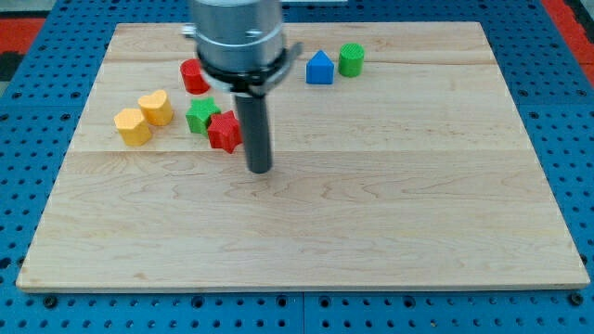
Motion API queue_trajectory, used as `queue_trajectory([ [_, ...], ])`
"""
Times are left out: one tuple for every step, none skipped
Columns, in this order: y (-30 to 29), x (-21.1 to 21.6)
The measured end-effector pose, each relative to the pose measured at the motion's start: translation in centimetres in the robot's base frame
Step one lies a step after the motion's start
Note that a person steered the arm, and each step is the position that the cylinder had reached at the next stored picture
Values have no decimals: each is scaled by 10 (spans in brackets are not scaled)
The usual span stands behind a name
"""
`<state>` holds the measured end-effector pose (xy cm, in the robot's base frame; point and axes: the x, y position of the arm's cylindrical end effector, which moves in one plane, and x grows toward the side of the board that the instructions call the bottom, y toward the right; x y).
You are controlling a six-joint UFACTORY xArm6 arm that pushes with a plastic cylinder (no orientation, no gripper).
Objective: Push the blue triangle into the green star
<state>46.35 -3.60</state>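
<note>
The blue triangle (319,68) sits near the view's top, right of centre, with a green cylinder (351,59) touching its right side. The green star (200,117) lies left of centre, with a red star (225,131) pressed against its lower right. My tip (259,170) rests on the board just right of and below the red star, a short gap from it. The tip is far from the blue triangle, below and to its left.
A red block (194,76) sits above the green star, partly behind the arm body (237,37). A yellow heart and a yellow hexagon lie at the left. The wooden board (390,223) is ringed by a blue pegboard.
</note>
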Motion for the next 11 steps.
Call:
queue_trajectory([
  [-22,-35],
  [-83,-39],
  [-68,-39],
  [33,-50],
  [115,-109],
  [125,-170],
  [80,-178],
  [29,-165],
  [-34,-157],
  [-79,-131],
  [-59,-150],
])
